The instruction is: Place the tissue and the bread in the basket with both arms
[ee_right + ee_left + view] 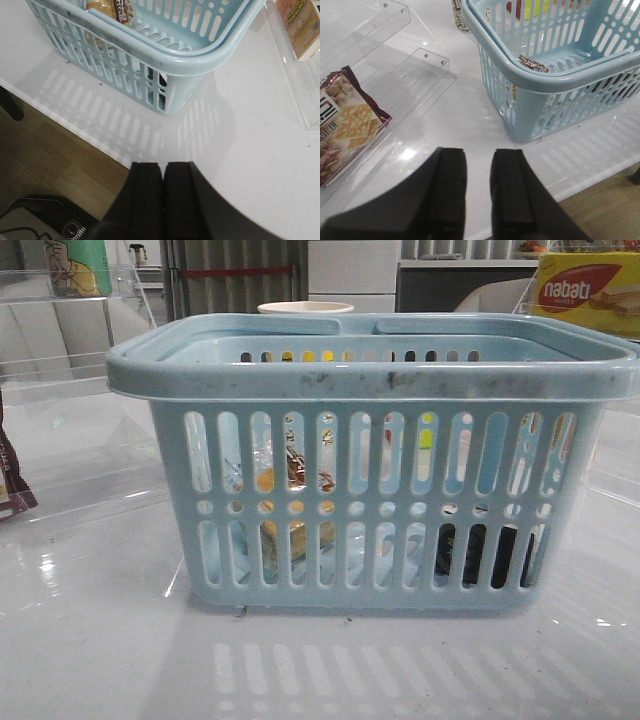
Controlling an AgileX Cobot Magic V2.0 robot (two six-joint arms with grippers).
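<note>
The light-blue basket stands in the middle of the white table and fills the front view. Through its slots I see the bread in its clear bag at the left and the blackish tissue low at the right. In the left wrist view the basket is ahead and the bread's label peeks over the rim. My left gripper is slightly open and empty above the table near its front edge. In the right wrist view my right gripper is shut and empty over the table edge, short of the basket; the bread shows inside.
A dark brown-red cracker packet lies at the left by a clear acrylic stand. A yellow-red nabati box sits at the back right, and a paper cup stands behind the basket. The table's front edge is close to both grippers.
</note>
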